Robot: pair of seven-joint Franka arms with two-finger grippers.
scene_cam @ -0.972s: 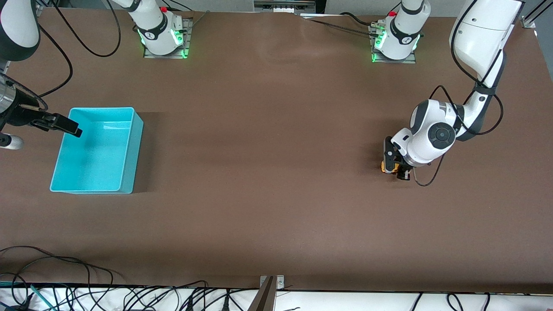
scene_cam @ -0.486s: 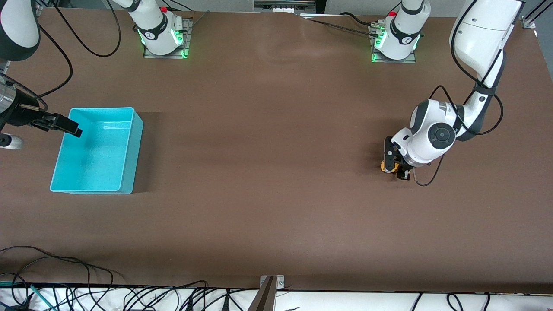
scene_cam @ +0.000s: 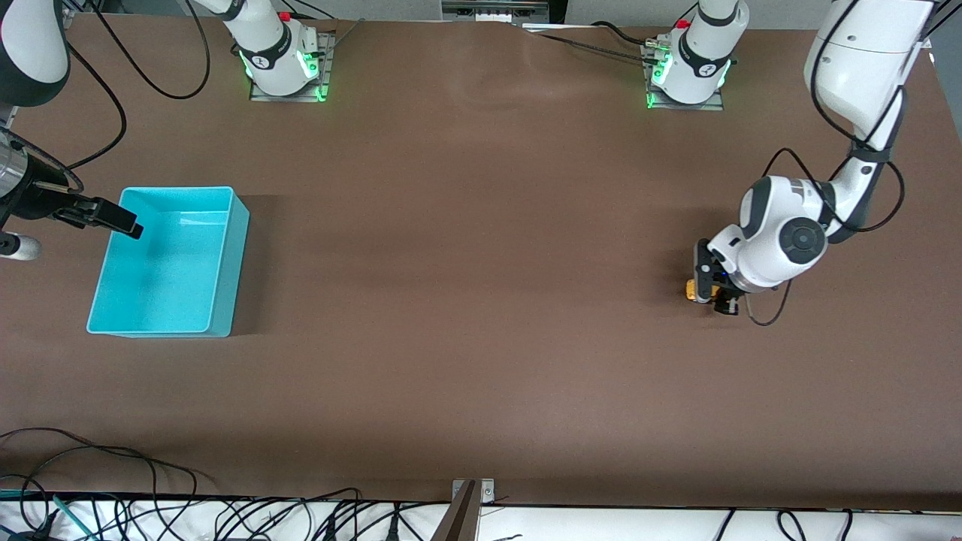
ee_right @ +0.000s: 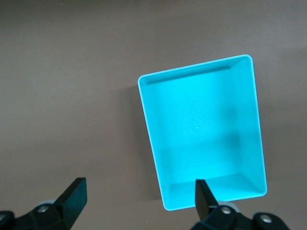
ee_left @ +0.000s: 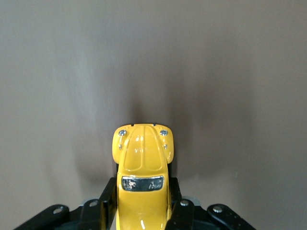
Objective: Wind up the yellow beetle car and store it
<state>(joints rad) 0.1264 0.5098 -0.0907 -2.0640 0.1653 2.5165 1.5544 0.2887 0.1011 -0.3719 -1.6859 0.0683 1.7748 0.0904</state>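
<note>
The yellow beetle car (scene_cam: 691, 290) sits low at the table surface toward the left arm's end, and my left gripper (scene_cam: 709, 291) is shut on it. In the left wrist view the car (ee_left: 143, 158) pokes out nose first between the black fingers (ee_left: 102, 207), its rear hidden in the left gripper (ee_left: 142, 208); whether its wheels touch the table I cannot tell. My right gripper (scene_cam: 113, 218) hangs open over the rim of the turquoise bin (scene_cam: 237, 263). In the right wrist view the right gripper (ee_right: 139, 199) holds nothing, one finger over the bin (ee_right: 201, 124).
The bin stands toward the right arm's end of the brown table, and nothing lies in it. Both arm bases (scene_cam: 282, 56) are mounted along the table's edge farthest from the front camera. Loose cables (scene_cam: 113, 511) lie along the edge nearest it.
My left gripper has slid with the car a short way toward the left arm's end of the table. The right arm has not moved.
</note>
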